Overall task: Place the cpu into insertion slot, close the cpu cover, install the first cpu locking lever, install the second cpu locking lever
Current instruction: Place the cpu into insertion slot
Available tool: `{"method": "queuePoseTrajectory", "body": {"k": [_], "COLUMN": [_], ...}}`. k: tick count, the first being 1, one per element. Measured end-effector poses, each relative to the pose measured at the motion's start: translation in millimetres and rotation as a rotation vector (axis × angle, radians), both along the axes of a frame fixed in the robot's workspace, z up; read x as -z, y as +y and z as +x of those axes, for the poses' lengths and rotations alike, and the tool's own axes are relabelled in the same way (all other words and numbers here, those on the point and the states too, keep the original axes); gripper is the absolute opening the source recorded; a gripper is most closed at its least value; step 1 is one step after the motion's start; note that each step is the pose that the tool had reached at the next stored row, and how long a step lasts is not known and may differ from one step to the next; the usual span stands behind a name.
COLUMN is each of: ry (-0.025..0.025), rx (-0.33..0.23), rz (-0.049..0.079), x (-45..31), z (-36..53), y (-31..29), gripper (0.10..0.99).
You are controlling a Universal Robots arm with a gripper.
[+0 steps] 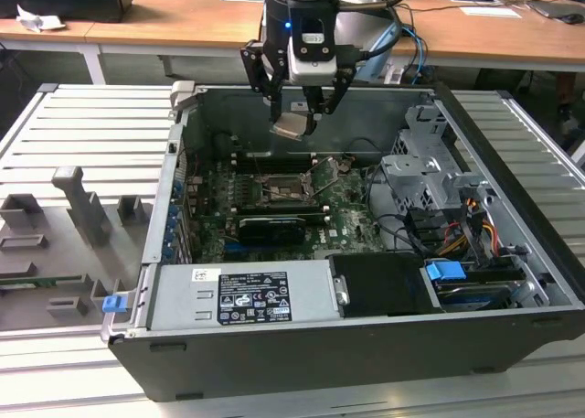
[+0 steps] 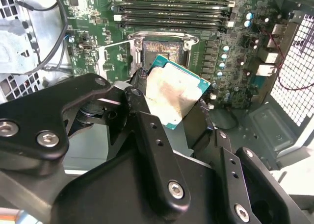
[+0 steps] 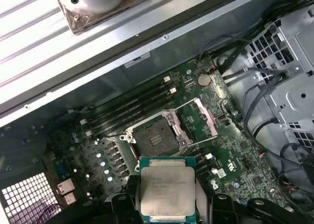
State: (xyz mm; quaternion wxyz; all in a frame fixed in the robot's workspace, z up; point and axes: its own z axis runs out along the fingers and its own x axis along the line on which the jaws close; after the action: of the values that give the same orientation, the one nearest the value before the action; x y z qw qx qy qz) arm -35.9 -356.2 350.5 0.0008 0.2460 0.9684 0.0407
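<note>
My gripper [image 1: 294, 118] hangs above the open computer case, shut on the cpu [image 1: 292, 126], a small square chip with a dull silver-beige top. Both wrist views show the cpu [image 2: 172, 93] [image 3: 167, 189] pinched by its edges between the black fingers [image 2: 139, 94], held tilted in the air. Below it, the insertion slot [image 1: 278, 187] [image 2: 161, 48] [image 3: 154, 138] on the green motherboard lies bare. The cpu cover [image 3: 198, 120] [image 2: 115, 60] [image 1: 326, 175], a thin metal frame, stands swung open beside the slot.
Memory slots [image 1: 265, 159] lie just behind the slot and a long black card [image 1: 271, 226] lies in front. A grey power supply [image 1: 242, 294] fills the case front. The drive cage [image 1: 430, 176] and cables [image 1: 393, 226] crowd the exterior view's right. Grey fixtures [image 1: 78, 208] stand outside.
</note>
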Motion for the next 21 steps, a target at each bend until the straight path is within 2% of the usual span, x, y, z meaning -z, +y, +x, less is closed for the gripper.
{"method": "queuePoseTrajectory", "body": {"k": [5,21], "ry": [0.0,0.0], "rx": [0.042,0.092], "rz": [0.0,0.0], "x": [0.9,2.5], "z": [0.0,0.0], "y": [0.0,0.0], "gripper": [0.537,0.537]}}
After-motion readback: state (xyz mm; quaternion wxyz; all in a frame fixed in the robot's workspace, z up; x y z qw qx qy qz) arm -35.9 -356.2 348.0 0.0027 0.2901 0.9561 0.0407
